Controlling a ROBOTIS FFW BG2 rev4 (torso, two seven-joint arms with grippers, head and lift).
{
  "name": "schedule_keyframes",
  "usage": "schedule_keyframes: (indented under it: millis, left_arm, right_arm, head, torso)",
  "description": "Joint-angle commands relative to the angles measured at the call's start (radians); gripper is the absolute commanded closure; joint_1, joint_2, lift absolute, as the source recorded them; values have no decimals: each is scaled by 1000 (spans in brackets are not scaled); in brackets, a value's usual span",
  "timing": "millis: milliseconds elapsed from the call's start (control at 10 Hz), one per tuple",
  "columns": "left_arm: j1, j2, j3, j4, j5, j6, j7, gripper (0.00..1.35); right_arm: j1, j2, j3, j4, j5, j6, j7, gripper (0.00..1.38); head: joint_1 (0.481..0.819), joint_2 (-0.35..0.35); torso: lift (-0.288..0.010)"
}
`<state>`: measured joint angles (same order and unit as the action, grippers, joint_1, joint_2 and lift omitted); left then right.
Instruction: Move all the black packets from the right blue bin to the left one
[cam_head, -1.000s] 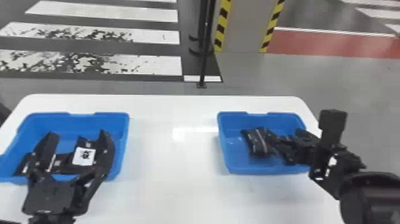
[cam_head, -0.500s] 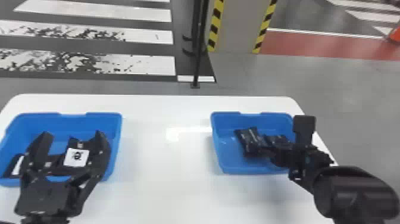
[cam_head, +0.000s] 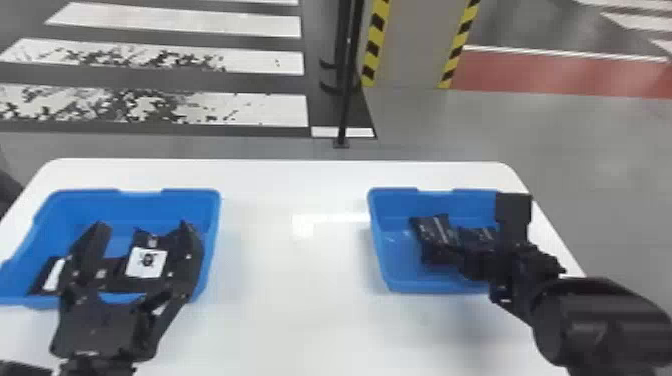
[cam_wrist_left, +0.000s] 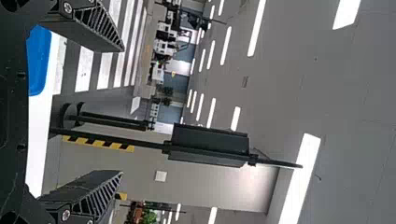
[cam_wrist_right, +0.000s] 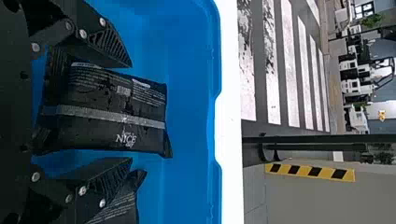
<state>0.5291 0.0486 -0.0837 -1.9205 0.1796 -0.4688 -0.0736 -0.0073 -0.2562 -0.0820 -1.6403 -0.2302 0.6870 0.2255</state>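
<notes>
Claw of the right arm (cam_head: 492, 250): black, low in the right-hand blue plastic bin (cam_head: 386, 260), its two flat fingers standing well apart. Between them lies a flat, glossy black packet with pale print and a lighter band across it (cam_wrist_right: 107, 112), its long edges close beside the fingers. Whether either finger touches it, I cannot tell; the hold is loose at most.

Just beside it, in the same bin, sits a second black packet with crinkled ends (cam_wrist_right: 116, 205), partly hidden by one finger. In the head view the pair lies toward the middle of the bin, the first packet to the left of the second.

Across the white table with rounded corners (cam_head: 300, 310), the black left gripper (cam_head: 142, 230) is spread wide, with nothing in its grasp. It hangs above the left-hand blue plastic bin (cam_head: 212, 230), and in the head view it covers part of what lies inside. There, one black packet with a square white label (cam_head: 146, 262) shows between the fingers, and another black packet with a white patch (cam_head: 52, 275) rests near the bin's left side.

Beyond the table stand a slim black pole (cam_head: 345, 110) and a grey column with yellow-and-black striped edges (cam_head: 412, 45); white crossing stripes (cam_head: 240, 107) mark the floor.
</notes>
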Motion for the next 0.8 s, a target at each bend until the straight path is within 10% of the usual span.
schedule_keyframes:
  millis: [0,200,700]
  left_arm:
    - [1,-1,2,0,0,0,0,107]
    - [1,-1,2,0,0,-5,0,107]
    - [-1,-1,2,0,0,-27,0,108]
  right_arm:
    - [0,0,0,0,1,10,0,634]
    - [0,2,0,-10,3,37,-2,1064]
    - [56,8,-12,-148,-63,37,-21,1125]
  head:
    - [695,-126]
    - [695,-125]
    - [695,-108]
  torso:
    - [-140]
    - [-140]
    - [-140]
